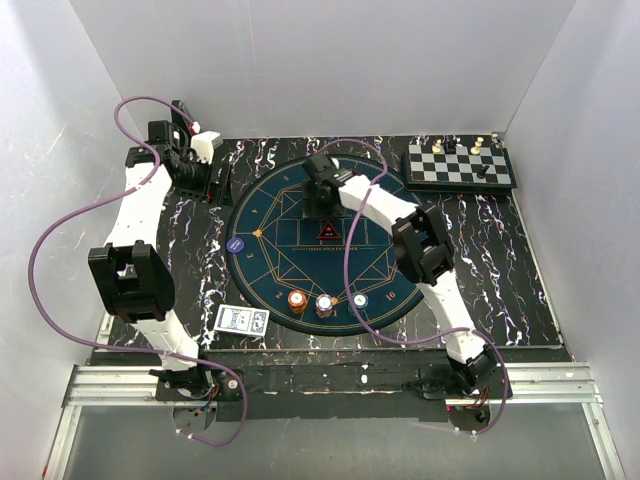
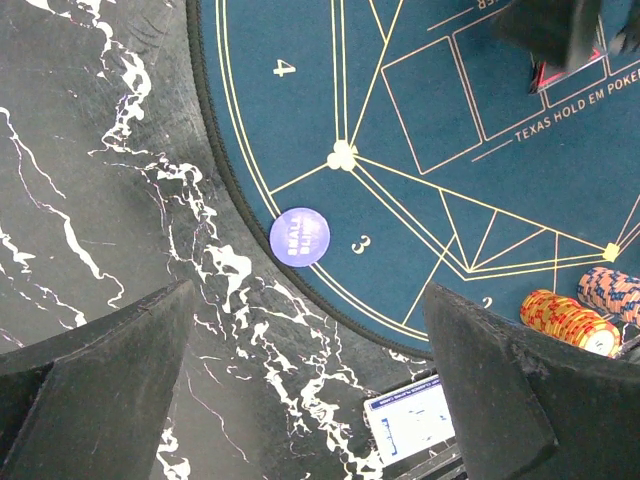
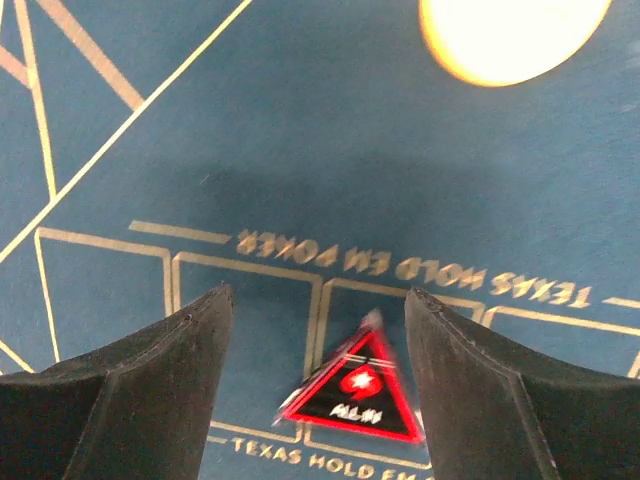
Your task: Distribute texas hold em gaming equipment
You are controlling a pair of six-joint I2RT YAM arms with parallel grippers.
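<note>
where the right tool (image 3: 318, 295) hangs low over the middle of the round dark-blue mat (image 1: 290, 215), its two fingers stand apart with bare mat between them. a red-edged black triangle marker (image 3: 352, 395) lies flat on the mat in that gap, on the gold-lined boxes by the "texas hold em poker" lettering. it looks a little blurred, and i cannot tell whether its corner touches the right-hand finger. the tool grips nothing. a pale yellow disc (image 3: 510, 35) sits on the mat farther ahead of the fingers, cut off by the frame edge.

the left tool (image 2: 308, 300) is wide open and holds nothing, hovering over the black marbled bench (image 1: 500, 270) just off the mat's left rim. ahead of it a purple chip (image 2: 299, 236) printed "small blind" lies across the very edge of the mat, beside the number 3.

the other poker gear sits along the mat's near edge. an orange chip stack (image 1: 298, 300) has a white-and-purple stack (image 1: 325, 303) just beside it and a teal-and-white stack (image 1: 359, 299) a little further right, all upright on the mat. the playing cards (image 1: 241, 319), with blue-and-white patterned backs up, lie on the bench just off the mat's near-left rim, near the orange stack. the chessboard (image 1: 460, 165) with its pieces sits at the far right corner of the bench, well apart from both tools.
</note>
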